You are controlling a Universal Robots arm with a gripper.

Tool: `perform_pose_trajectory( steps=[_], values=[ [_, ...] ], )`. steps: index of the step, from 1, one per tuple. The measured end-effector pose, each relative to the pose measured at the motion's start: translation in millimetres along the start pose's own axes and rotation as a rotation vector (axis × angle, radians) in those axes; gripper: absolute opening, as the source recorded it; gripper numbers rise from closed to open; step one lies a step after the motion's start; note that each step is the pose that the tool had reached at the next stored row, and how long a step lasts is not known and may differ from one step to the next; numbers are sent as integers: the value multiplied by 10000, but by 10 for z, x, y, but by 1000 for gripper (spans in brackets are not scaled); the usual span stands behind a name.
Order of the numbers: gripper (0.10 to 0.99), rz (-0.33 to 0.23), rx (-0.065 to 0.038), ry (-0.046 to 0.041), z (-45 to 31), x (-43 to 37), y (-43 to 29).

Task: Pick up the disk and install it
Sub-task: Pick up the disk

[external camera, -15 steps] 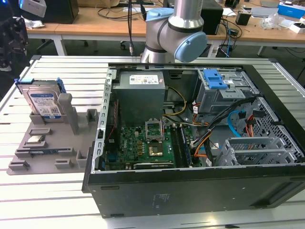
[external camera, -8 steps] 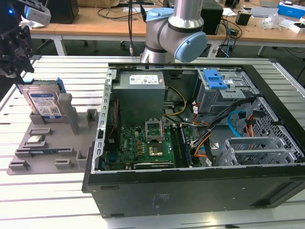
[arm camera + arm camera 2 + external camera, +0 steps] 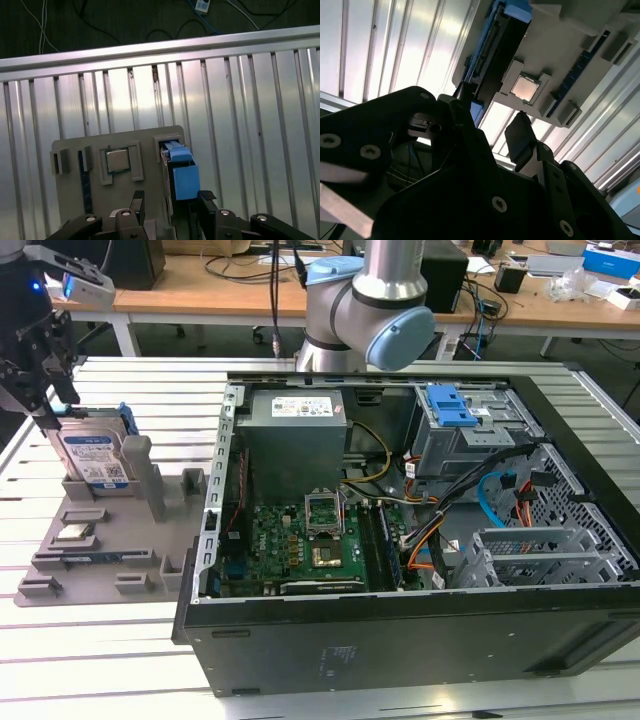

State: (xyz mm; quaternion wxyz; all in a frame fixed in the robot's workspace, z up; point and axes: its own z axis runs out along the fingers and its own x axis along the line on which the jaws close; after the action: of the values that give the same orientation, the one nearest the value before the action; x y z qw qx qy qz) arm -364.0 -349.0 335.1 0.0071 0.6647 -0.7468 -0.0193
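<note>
The disk (image 3: 95, 455) stands on edge in a slot of the grey holder tray (image 3: 100, 570), at the exterior view's left. It is silver with a blue-and-white label and a blue bracket (image 3: 180, 172). My gripper (image 3: 55, 412) hangs over its top edge. In the first wrist view my gripper (image 3: 171, 200) is open, with one finger (image 3: 137, 200) on each side of the disk's blue end and a gap left only at the left side. The second wrist view shows the gripper (image 3: 492, 122) and the disk's dark edge (image 3: 495, 55) beyond it.
A small square chip (image 3: 75, 532) lies in a pocket of the tray next to the disk. The open computer case (image 3: 400, 630) lies to the exterior view's right, with a grey power supply (image 3: 297, 415), a blue-latched drive cage (image 3: 450, 405) and cables. The arm's base (image 3: 370, 310) stands behind it.
</note>
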Motion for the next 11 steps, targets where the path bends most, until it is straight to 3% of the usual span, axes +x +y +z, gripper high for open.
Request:
perform_pose_trajectory(
  steps=[2,5,11],
  values=[
    [541,-161,-2,6,20,-71,7],
    [541,-403,-4,27,79,-112,4],
    [541,-490,-6,39,216,-130,-1]
  ],
)
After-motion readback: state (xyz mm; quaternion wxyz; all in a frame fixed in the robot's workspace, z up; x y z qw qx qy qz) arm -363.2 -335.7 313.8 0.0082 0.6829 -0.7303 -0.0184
